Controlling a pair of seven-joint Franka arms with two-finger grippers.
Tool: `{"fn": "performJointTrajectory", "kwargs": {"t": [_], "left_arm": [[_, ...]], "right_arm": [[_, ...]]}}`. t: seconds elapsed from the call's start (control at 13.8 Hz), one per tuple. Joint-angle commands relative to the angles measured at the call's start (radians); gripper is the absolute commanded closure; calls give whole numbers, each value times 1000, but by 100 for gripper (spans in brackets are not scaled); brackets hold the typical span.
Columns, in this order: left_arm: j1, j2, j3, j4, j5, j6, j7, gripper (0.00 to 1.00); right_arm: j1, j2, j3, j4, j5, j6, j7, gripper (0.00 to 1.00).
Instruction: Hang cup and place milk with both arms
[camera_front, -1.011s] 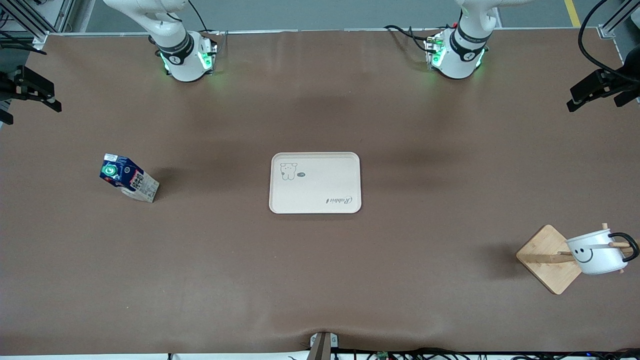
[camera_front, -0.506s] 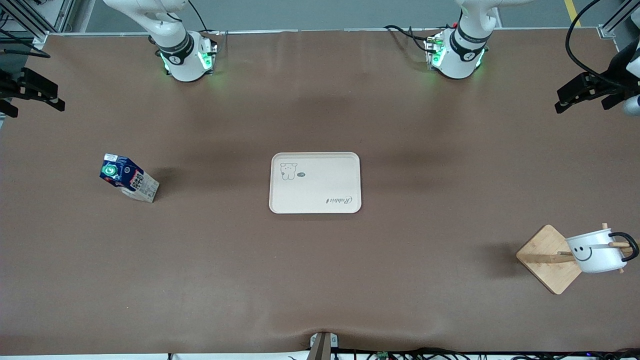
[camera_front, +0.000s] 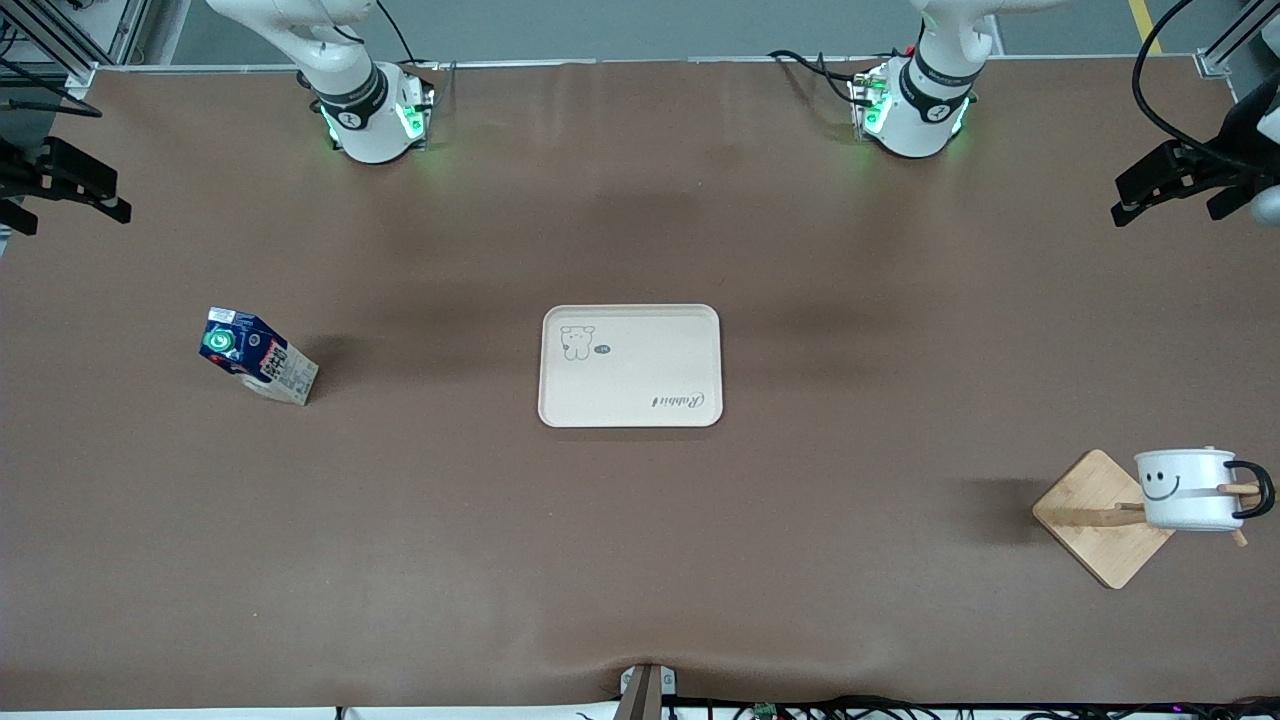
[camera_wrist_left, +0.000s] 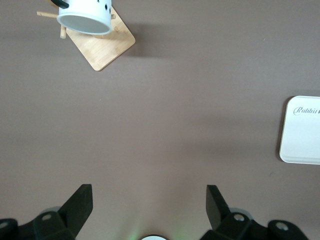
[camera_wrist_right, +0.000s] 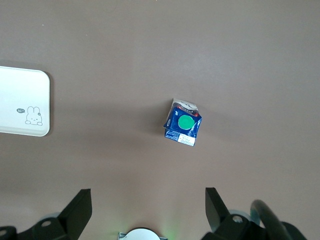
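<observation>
The white smiley cup (camera_front: 1185, 490) hangs by its black handle on a peg of the wooden rack (camera_front: 1085, 495), near the left arm's end of the table. It also shows in the left wrist view (camera_wrist_left: 85, 17) over the rack's base (camera_wrist_left: 107, 50). The dark blue milk carton (camera_front: 255, 355) with a green cap stands tilted near the right arm's end, and it also shows in the right wrist view (camera_wrist_right: 182, 123). My left gripper (camera_front: 1165, 205) is open and empty, high over the table's edge, well away from the cup. My right gripper (camera_front: 70, 210) is open and empty, high over its own end, away from the milk.
A pale rectangular tray (camera_front: 640, 330) with a rabbit drawing lies at the table's middle, between carton and rack. It shows at the edge of the left wrist view (camera_wrist_left: 300, 140) and the right wrist view (camera_wrist_right: 20, 85). Cables run along the table's edges.
The cup has swung on its peg from tilted to nearly upright. My left gripper has shifted slightly inward over the table's edge. The milk and tray have not moved.
</observation>
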Motion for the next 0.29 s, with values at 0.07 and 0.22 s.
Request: {"fn": "performJointTrajectory", "kwargs": {"t": [0.07,0.22], "left_arm": [[-9,31,-8,40,5,-12,-11,0],[-6,31,-22,40,5,-12,-11,0]], "right_arm": [[-7,11,7,27,-7,-18,14,0],[-9,11,7,27,-7,-18,16,0]]}}
